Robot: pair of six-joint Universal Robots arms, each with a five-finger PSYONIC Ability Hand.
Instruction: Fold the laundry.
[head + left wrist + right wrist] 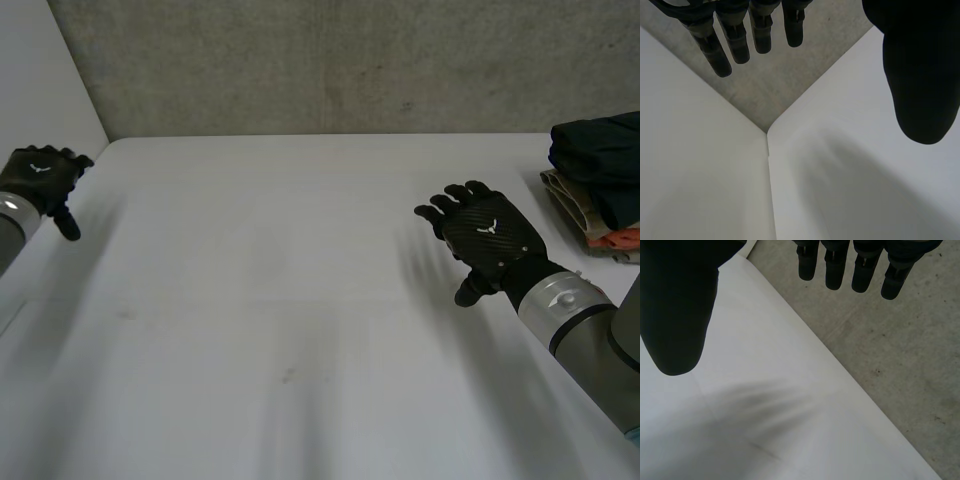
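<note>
A stack of folded clothes (598, 180), dark on top with tan and orange layers below, lies at the table's right edge. My right hand (487, 233) hovers over the table left of that stack, fingers (834, 267) straight and empty, thumb (677, 315) apart. At the table's left edge my left hand (40, 176) hangs, its fingers (737, 37) relaxed and holding nothing, thumb (920, 75) spread wide.
The white table (280, 300) stretches bare between the two hands. A grey concrete wall (330, 60) runs behind it, and a white panel (695, 165) meets the table at the left corner.
</note>
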